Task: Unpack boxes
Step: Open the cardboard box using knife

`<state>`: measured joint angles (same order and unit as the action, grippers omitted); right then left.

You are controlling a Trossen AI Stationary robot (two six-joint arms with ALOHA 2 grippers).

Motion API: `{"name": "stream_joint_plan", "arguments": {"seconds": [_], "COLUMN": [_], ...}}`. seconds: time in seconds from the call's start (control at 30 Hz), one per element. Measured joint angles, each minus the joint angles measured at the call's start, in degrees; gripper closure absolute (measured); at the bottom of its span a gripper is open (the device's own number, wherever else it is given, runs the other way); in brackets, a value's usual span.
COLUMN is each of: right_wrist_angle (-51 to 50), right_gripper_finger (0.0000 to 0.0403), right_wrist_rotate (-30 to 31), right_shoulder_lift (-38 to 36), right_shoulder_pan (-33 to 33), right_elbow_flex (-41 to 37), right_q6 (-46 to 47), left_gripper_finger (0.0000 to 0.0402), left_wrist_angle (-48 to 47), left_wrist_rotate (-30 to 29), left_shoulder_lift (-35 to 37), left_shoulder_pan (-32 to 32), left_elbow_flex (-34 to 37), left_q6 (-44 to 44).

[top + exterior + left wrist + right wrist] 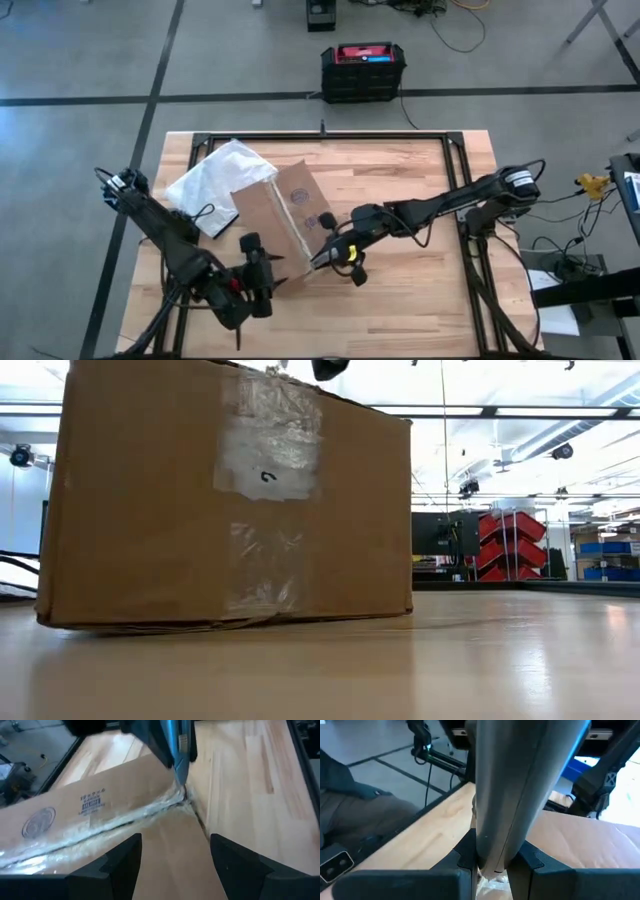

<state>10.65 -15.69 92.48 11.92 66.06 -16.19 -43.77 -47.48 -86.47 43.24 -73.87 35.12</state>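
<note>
High: box [285, 222] mid-table, long axis diagonal. R gripper [330, 256] at its near-right end, pinching a cutter [322, 260]. L gripper [262, 278] spread, just beside.
L wrist: blade tip on tape seam [125, 817], seam runs away lengthwise.

Clear plastic bag [215, 178] lies crumpled on the wooden table [400, 190], near its far left corner. Black-and-red case [363, 70] sits on the floor beyond the table.
</note>
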Motion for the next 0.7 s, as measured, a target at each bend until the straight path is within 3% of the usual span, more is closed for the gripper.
{"name": "stream_joint_plan", "arguments": {"seconds": [0.3,0.7], "right_wrist_angle": [6.01,5.96], "right_gripper_finger": [0.0354,0.0354], "right_wrist_rotate": [-5.34,-5.26], "right_shoulder_lift": [2.73,3.50], "right_shoulder_pan": [0.21,0.05], "right_elbow_flex": [0.06,0.02], "right_q6": [1.36,-0.86], "left_gripper_finger": [0.0182,0.0182], "left_wrist_angle": [3.81,3.52], "left_wrist_rotate": [1.01,2.58], "left_shoulder_lift": [-5.86,-9.71], "left_shoulder_pan": [-0.27,-0.76], "left_elbow_flex": [0.17,0.17], "left_q6": [0.98,4.14]}}
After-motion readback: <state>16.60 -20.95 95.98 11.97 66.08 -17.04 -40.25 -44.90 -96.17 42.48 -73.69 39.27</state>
